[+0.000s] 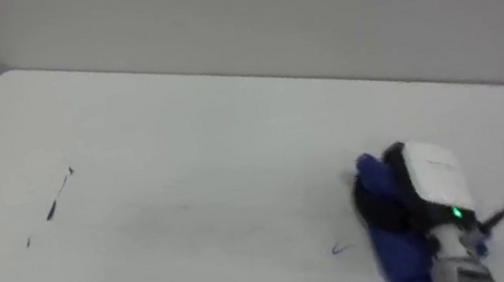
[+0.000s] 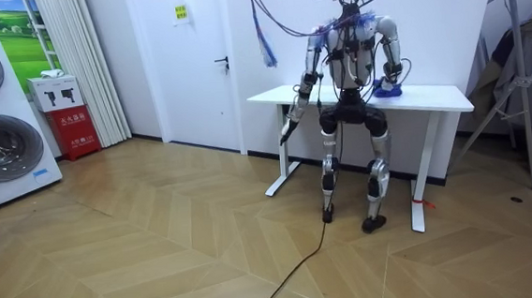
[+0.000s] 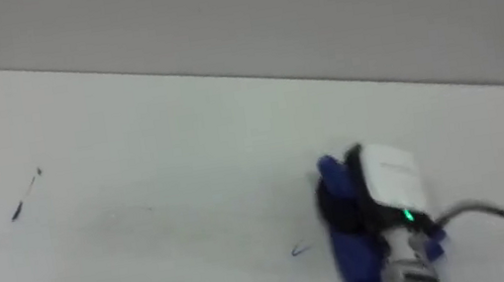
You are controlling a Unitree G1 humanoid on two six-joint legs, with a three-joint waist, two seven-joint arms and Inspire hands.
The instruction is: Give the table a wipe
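Risk: missed ink. The right robot hand, fingers curled round the blue cloth, sits near right on the tabletop. Ink marks lie well apart to the left, so a short stroke would likely leave them. The left robot hand hangs beside the tabletop.

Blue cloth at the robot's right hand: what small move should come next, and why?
Probably slide the right hand with the blue cloth a little to the robot's left, over the small blue mark on the white table. That mark lies just beside the cloth, not yet wiped. The dark ink streak farther left could come afterwards.
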